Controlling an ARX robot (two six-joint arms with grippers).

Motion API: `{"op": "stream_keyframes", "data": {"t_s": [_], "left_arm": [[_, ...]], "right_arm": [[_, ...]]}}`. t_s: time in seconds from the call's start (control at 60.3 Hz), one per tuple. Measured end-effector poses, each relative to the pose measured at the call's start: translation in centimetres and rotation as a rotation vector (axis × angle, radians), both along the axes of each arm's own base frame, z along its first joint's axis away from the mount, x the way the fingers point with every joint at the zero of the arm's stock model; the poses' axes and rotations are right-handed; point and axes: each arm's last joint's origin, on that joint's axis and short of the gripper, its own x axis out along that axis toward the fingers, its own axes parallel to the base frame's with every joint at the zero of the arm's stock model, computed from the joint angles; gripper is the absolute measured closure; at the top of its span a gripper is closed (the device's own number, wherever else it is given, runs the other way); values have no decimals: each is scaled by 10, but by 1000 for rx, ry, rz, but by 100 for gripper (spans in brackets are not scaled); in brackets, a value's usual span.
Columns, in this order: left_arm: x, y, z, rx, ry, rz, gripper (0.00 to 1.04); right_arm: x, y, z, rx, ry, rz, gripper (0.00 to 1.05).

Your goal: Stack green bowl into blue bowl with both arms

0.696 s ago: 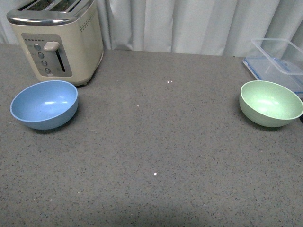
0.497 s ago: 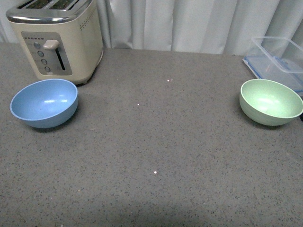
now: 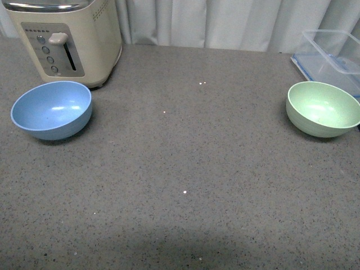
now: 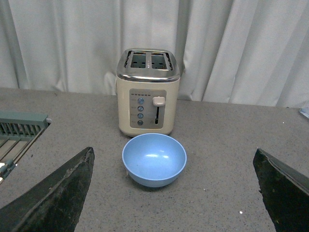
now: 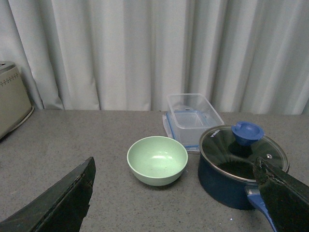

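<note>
The blue bowl (image 3: 52, 109) sits upright and empty on the grey table at the left, in front of a toaster. The green bowl (image 3: 323, 108) sits upright and empty at the far right. Neither arm shows in the front view. In the left wrist view the blue bowl (image 4: 154, 159) lies ahead of my open left gripper (image 4: 176, 193), between its two wide-apart fingers (image 4: 58, 193), not touched. In the right wrist view the green bowl (image 5: 157, 160) lies ahead of my open right gripper (image 5: 178, 193), also untouched.
A cream toaster (image 3: 64, 39) stands behind the blue bowl. A clear plastic container (image 3: 333, 56) lies behind the green bowl. A dark blue pot with a glass lid (image 5: 241, 164) stands beside the green bowl. A grey rack (image 4: 19, 126) is off to one side. Curtains hang behind.
The front view has shifted slightly: the toaster and both bowls sit a little higher in the picture. The bowls have not moved on the table.
</note>
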Motion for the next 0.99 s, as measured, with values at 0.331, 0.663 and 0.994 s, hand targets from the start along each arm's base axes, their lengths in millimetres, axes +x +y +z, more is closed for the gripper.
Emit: {"op": "stream_keyframes", "data": {"t_s": [0.331, 0.663, 0.994], "left_arm": [[0, 0, 0, 0, 0, 0, 6], [0, 0, 0, 0, 0, 0, 6], [0, 0, 0, 0, 0, 0, 6]], "right_arm": [[0, 0, 0, 0, 0, 0, 9], [0, 0, 0, 0, 0, 0, 9], [0, 0, 0, 0, 0, 0, 9]]}}
